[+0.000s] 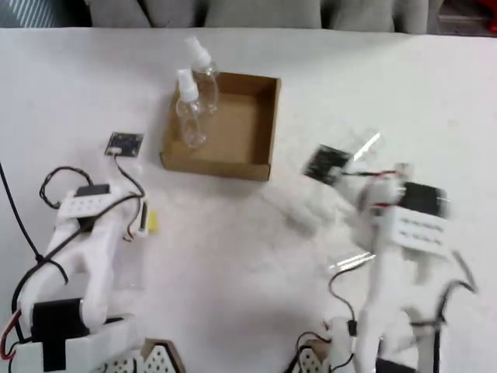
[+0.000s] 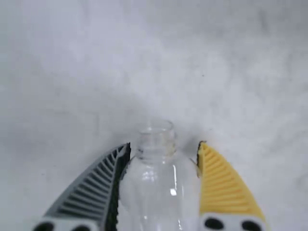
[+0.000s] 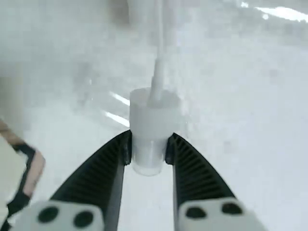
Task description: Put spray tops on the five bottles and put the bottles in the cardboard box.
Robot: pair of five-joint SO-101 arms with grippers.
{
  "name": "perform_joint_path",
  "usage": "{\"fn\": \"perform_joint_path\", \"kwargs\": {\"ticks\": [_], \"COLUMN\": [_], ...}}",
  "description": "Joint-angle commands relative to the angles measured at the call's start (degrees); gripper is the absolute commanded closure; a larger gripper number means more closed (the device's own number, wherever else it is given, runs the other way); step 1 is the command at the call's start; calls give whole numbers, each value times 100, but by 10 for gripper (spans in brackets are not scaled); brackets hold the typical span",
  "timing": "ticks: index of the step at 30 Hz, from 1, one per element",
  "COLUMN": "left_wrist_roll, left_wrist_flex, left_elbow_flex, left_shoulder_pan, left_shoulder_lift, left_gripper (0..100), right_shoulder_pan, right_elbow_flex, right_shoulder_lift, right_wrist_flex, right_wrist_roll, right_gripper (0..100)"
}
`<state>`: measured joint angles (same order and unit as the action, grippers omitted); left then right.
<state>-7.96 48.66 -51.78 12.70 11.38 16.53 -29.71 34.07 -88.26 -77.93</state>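
My left gripper (image 2: 163, 154) is shut on a clear bottle (image 2: 156, 139) with an open neck and no top. The bottle lies between the grey and yellow fingers, over the white table. In the high view this gripper (image 1: 145, 223) is at the lower left, left of the cardboard box (image 1: 256, 167). My right gripper (image 3: 147, 150) is shut on a white spray top (image 3: 148, 120), whose dip tube (image 3: 159, 48) points away from it. The right arm (image 1: 404, 225) stands to the right of the box. Two bottles with spray tops (image 1: 191, 116) stand in the box's left part.
A small black board (image 1: 124, 144) on a cable lies left of the box. Clear bottles lie beside the right arm. Black cables (image 1: 23, 225) loop around the left arm's base.
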Motion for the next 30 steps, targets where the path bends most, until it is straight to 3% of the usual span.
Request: {"fn": "perform_joint_path", "kwargs": {"ticks": [1, 7, 15, 22, 27, 30], "left_wrist_roll": [-70, -79, -79, -79, -79, -79], "left_wrist_flex": [-123, -123, -97, -79, -79, -79], "left_elbow_flex": [202, 202, 193, 193, 193, 193], "left_shoulder_pan": [66, 48, 57, 57, 57, 57], "left_shoulder_lift": [13, 13, 13, 13, 13, 13], "left_gripper": [980, 980, 980, 980, 980, 980], "right_shoulder_pan": [1587, 3336, 4374, 4602, 4646, 4620], "right_elbow_flex": [923, 967, 1002, 1002, 1011, 1011], "right_shoulder_lift": [189, -857, -3213, -4567, -4532, -4224], "right_wrist_flex": [-391, 374, 2334, 4136, 4277, 4242], "right_wrist_roll": [-1670, -3279, -4826, -4800, -3596, -3420], "right_gripper": [981, 981, 981, 937, 715, 727]}}
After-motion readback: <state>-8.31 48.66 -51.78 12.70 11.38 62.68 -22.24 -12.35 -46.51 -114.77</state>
